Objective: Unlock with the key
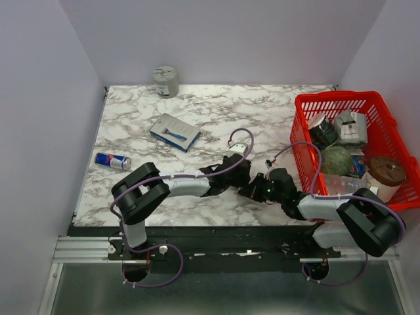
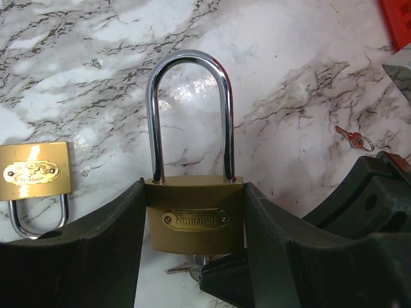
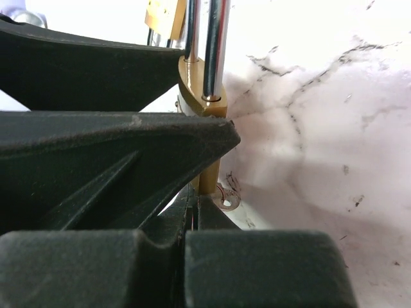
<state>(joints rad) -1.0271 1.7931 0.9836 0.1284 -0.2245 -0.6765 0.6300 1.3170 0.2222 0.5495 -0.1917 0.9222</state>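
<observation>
padlock (image 2: 194, 221) of brass sits close in front of the arm bases, its body clamped by the flat sides between the fingers of the left claw (image 2: 192, 196). the long chrome shackle (image 2: 189, 61) points away and is seated in both holes, so it is not yet unlocked. right claw (image 3: 194, 215) reaches in from the underside, fingers pinched together on what looks like the key (image 3: 209, 183), whose shank runs up into the body with a small ring (image 3: 227, 200) beside it. the lock is solid metal, likely heavy for its size, stiff, with smooth faces that could slip. the grip on the body is sound because it leaves the shackle free to spring. the key is thin and could twist in the pads, so it wants turning squarely about its own axis. just left lies a second padlock (image 2: 35, 173) flat on the worktop (image 1: 275, 111), and a red-headed key (image 2: 352, 136) lies apart to the right. farther out are a blue box (image 1: 174, 131), a can (image 1: 111, 160), a full red basket (image 1: 387, 108) and a grey tin (image 1: 166, 81). none of these obstructs; only the two claws crowd each other.
</observation>
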